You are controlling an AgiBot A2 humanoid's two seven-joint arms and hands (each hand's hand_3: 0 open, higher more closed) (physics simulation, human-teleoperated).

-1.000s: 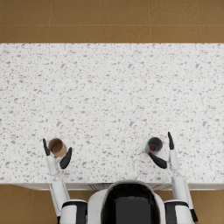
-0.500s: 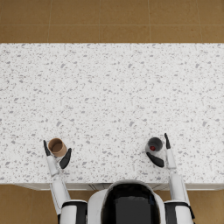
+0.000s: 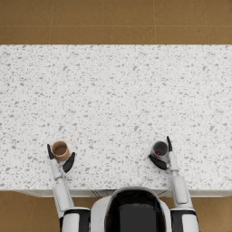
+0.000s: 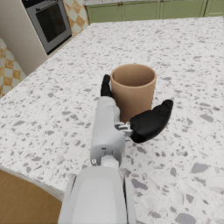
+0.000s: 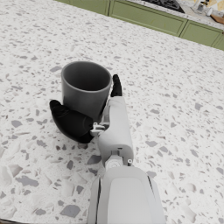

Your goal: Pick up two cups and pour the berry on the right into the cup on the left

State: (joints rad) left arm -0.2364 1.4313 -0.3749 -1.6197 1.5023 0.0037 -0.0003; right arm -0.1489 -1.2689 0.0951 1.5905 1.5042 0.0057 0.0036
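Change: over the last second the right hand (image 3: 162, 156) is drawing in on the grey cup (image 3: 160, 148), its fingers sitting closer to the wall than before; the left hand (image 3: 60, 156) and the brown cup (image 3: 60, 150) have shifted slightly right and forward; the grey cup has hardly moved.
Meaning for the task: both hands are arriving at the grasp; I judge the lift is not yet begun, and the pouring is all still to come.
Left hand: reaching forward low over the counter (image 3: 116, 104); fingers spread around the brown cup (image 4: 133, 89), a dark finger (image 4: 151, 122) curving at one side and another behind the far side; whether they are pressing the wall I cannot tell.
Right hand: mirroring it; fingers spread on either side of the grey cup (image 5: 85, 89), one thick finger (image 5: 70, 121) lying against its base; a firm grip is not showing.
Cups: both standing upright near the near edge, brown at the left, grey at the right, well apart.
Berry: a small red spot (image 3: 157, 153) is showing inside the grey cup.
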